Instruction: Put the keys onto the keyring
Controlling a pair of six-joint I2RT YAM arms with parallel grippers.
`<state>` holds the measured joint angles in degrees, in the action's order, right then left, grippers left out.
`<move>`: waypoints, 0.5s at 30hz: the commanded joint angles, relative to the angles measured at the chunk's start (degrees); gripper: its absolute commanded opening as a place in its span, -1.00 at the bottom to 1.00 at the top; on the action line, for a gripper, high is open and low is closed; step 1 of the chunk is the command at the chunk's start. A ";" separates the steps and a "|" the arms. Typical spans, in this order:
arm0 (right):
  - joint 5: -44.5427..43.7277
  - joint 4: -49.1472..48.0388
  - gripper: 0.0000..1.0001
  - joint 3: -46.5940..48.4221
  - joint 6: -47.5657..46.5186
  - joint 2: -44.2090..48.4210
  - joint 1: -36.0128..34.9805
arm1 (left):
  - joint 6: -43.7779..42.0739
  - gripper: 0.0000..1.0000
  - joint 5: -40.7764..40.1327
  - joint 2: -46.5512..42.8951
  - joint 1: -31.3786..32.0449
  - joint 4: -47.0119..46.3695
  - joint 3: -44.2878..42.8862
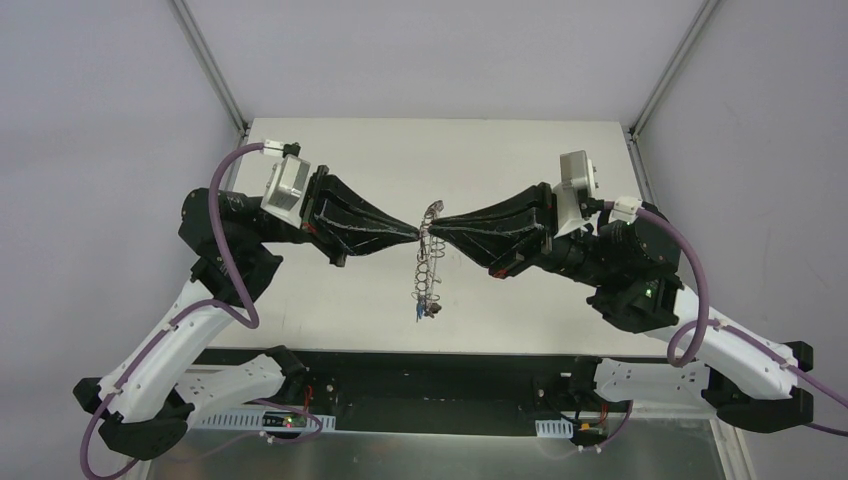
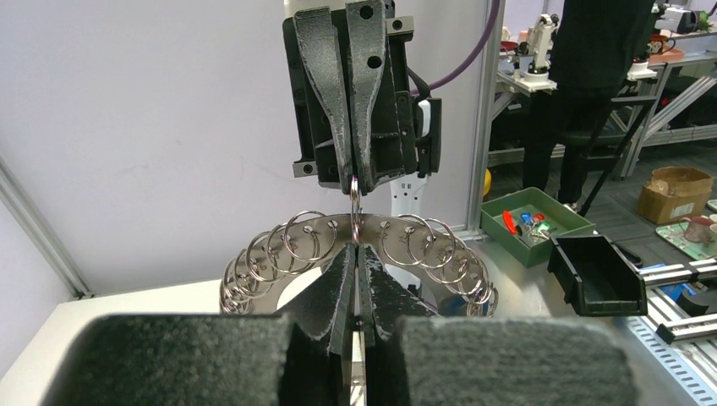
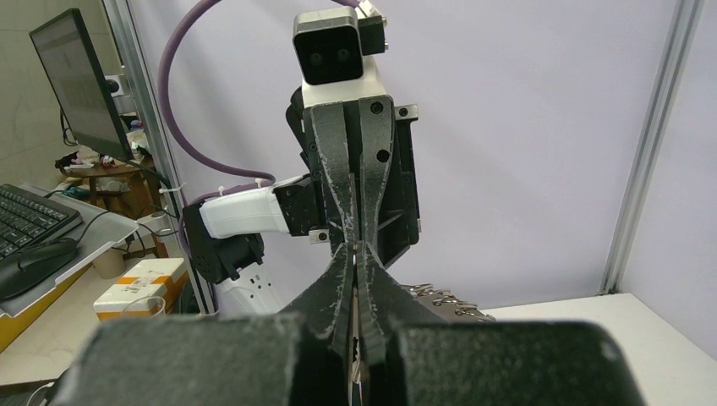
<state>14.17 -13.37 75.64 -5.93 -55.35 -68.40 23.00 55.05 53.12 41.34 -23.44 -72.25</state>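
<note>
Pale lilac panels (image 1: pixel 100 100) close in the white worktop (image 1: pixel 330 150) along its far edge and both sides, with aluminium posts (image 1: pixel 210 65) at the far corners. Off one side I see a dark monitor (image 3: pixel 72 80) and a keyboard (image 3: pixel 25 218). Off the other are a green bin (image 2: pixel 510 241), a black bin (image 2: pixel 592 283) and a cardboard box (image 2: pixel 672 190).

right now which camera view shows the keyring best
Left wrist: the keyring faces that camera, with its flat plate and wire loops clear. Top external shows it edge-on, a thin line. Right wrist shows only a few loops, the rest hidden.
</note>
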 commanded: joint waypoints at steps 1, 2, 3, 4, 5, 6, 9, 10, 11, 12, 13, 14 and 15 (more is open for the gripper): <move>-0.63 -7.96 -1.00 1.80 0.91 0.29 -0.48 | 2.53 -1.00 1.82 0.33 0.66 -4.16 -0.10; -0.63 -8.14 -1.00 1.86 0.86 0.17 -0.54 | 2.71 -1.00 1.83 0.42 0.71 -4.38 -0.09; -0.64 -8.16 -1.00 1.92 0.80 0.06 -0.56 | 2.89 -1.00 1.92 0.55 0.72 -4.54 -0.09; -0.63 -8.24 -1.00 2.03 0.78 -0.01 -0.59 | 3.04 -1.00 2.01 0.62 0.80 -4.65 -0.09; -0.64 -8.25 -1.00 2.00 0.66 -0.03 -0.61 | 3.14 -1.00 2.06 0.74 0.96 -4.76 -0.09; -0.70 -8.26 -1.00 2.05 0.60 -0.09 -0.67 | 3.25 -1.00 2.07 0.87 1.01 -4.89 -0.09; -0.81 -8.34 -1.00 1.92 0.43 -0.09 -0.72 | 3.34 -1.00 2.29 0.96 1.22 -5.03 -0.09; -0.86 -8.34 -1.00 1.89 0.35 -0.06 -0.72 | 3.29 -1.00 2.38 0.92 1.22 -5.03 -0.02; -0.96 -8.34 -1.00 1.86 0.17 0.09 -0.71 | 3.37 -1.00 2.42 0.87 1.28 -5.03 0.04; -1.05 -8.34 -1.00 1.88 0.12 0.19 -0.80 | 3.44 -1.00 2.41 0.77 1.28 -5.14 0.16; -1.08 -8.34 -1.00 1.76 0.03 0.23 -0.85 | 3.44 -1.00 2.47 0.59 1.21 -5.05 0.30; -1.20 -8.34 -1.00 1.78 -0.02 0.29 -0.83 | 3.41 -1.00 2.61 0.46 1.25 -5.04 0.35; -1.29 -8.34 -1.00 1.73 -0.08 0.32 -0.79 | 3.52 -1.00 2.72 0.34 1.27 -5.04 0.44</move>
<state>13.91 -15.20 75.64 -6.00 -55.77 -68.88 25.23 55.51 54.04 42.06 -25.58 -72.23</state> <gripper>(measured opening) 0.007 0.003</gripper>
